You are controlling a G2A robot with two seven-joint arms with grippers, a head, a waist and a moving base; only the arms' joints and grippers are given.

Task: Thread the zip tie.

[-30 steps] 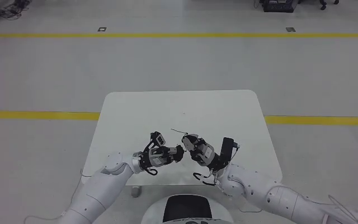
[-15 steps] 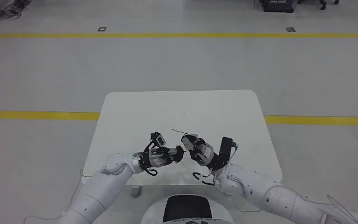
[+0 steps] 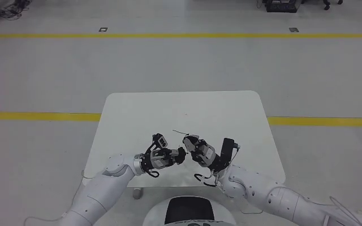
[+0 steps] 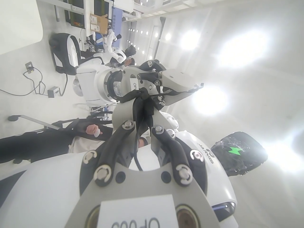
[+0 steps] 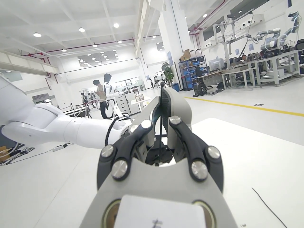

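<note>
Both grippers meet above the front middle of the white table [image 3: 169, 107]. My right gripper [image 5: 161, 96] is shut on a thin black zip tie [image 5: 161, 119], which runs straight between its fingers, its tip poking just past them. From above, that loose end [image 3: 180, 133] sticks out towards the table's far side. My left gripper [image 4: 143, 106] faces the right gripper [image 4: 198, 87] closely. Its dark fingers are shut on the black end of the same zip tie [image 4: 142, 96]. In the top view the left gripper [image 3: 180, 155] nearly touches the right gripper [image 3: 189, 144].
A second thin black strand [image 5: 268, 207] lies flat on the table beside the right arm. The left forearm [image 5: 47, 124] crosses the table's front. Bare tabletop stretches behind the grippers, with floor all round.
The right arm has crept very slightly towards the left gripper. Both grips are unchanged.
</note>
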